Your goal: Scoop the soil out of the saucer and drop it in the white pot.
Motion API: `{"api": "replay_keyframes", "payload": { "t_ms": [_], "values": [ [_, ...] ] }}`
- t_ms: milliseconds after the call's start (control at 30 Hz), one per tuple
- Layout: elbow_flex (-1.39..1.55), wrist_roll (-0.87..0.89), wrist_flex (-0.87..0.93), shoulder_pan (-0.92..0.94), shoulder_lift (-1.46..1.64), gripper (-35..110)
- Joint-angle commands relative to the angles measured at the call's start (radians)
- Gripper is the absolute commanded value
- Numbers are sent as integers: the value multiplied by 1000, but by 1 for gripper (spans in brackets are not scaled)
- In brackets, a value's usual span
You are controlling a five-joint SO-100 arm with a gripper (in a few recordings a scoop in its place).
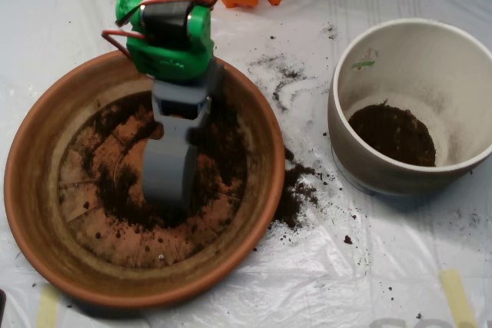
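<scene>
Reaching down into the saucer [46, 213], the scoop [167, 182] is sitting low over the middle of its grooved floor, its grey shells wide open as it is pressing into the soil [223, 144]; whether any soil is caught inside is hidden. The soil is lying thinly over the saucer's centre and right half, with some already in the bottom of the white pot [346, 113], which is standing well to the right of the saucer. A dark spill [296, 190] is lying on the plastic sheet [369, 266] just outside the saucer's right rim. Judging from that, a loosely closed scoop would be shedding grains while crossing the rim, and a low lift could be clipping the thick edge.
</scene>
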Motion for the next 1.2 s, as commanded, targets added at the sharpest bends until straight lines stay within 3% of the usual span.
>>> {"api": "replay_keyframes", "payload": {
  "t_ms": [0,367,867,1167],
  "values": [
    [-2,-32,-3,29,20,68],
    [-210,-20,121,54,-167,66],
    [-706,2,304,52,-476,64],
    [-738,-25,321,48,-532,47]
  ]
}}
